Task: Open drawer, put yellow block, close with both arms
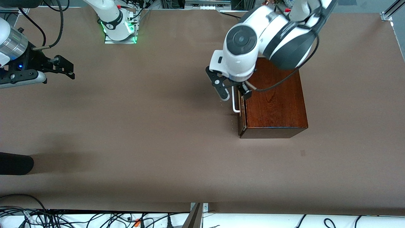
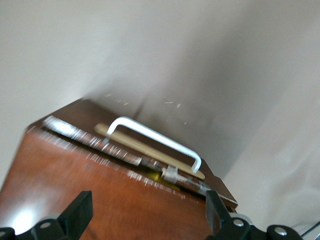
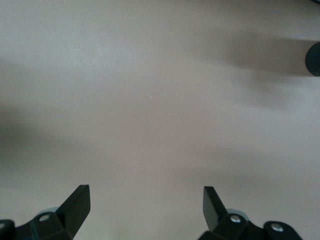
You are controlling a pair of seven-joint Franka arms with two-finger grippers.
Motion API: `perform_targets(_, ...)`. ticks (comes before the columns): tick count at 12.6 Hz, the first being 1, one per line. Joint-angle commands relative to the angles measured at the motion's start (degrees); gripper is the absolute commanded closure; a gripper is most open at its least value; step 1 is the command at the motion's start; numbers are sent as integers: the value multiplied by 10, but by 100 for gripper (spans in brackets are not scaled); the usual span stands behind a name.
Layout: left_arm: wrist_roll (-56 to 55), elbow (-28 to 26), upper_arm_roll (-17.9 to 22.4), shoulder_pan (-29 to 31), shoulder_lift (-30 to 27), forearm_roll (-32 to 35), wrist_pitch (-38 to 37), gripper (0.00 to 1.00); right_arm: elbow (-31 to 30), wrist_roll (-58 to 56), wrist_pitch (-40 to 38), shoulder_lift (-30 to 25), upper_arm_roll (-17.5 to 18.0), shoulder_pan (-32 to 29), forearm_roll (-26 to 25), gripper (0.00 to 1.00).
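The drawer (image 1: 243, 110) was seen almost shut in the mahogany box (image 1: 275, 101), which stood toward the left arm's end of the table (image 1: 158, 142). Only a narrow gap was left behind its dark front, and in the left wrist view a sliver of the yellow block (image 2: 161, 173) was glimpsed inside that gap. The left gripper (image 1: 233, 91) was held over the white handle (image 1: 234, 103), fingers spread apart and gripping nothing. The right gripper (image 1: 68, 69) was kept waiting above bare table at the right arm's end, fingers likewise apart. A black cylinder (image 1: 14, 163) lay at the table's edge, well clear of the box.
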Motion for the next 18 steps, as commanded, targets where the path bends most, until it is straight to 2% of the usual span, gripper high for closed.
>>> perform_targets(1, -35, -10, 37, 22, -61, -10, -8, 0, 14, 4, -8, 5, -1, -1, 4, 0)
perform_targets(3, -61, -45, 116, 25, -117, -48, 38, 0, 14, 4, -8, 5, -1, -1, 4, 0)
perform_targets(5, -136, -94, 208, 29, -168, -144, 47, 0, 14, 4, -8, 5, -1, -1, 5, 0)
perform_targets(6, -175, -119, 245, 36, -190, -166, 47, 0, 13, 4, -8, 5, -1, -1, 5, 0)
perform_targets(7, -193, -142, 265, 50, -212, -166, 48, 0, 14, 4, -8, 5, -1, -1, 4, 0)
perform_targets(9, -192, -158, 287, 73, -235, -145, 48, 0, 14, 4, -8, 5, -1, -1, 5, 0)
perform_targets(11, -184, -161, 329, 77, -241, -138, 45, 0, 13, 4, -8, 5, -1, -1, 5, 0)
perform_targets(14, -163, -156, 334, 106, -250, -137, 14, 0, 14, 5, -8, 5, -1, -1, 5, 0)
perform_targets(18, -163, -175, 332, 122, -285, -122, 13, 0, 14, 4, -8, 5, -1, -1, 5, 0)
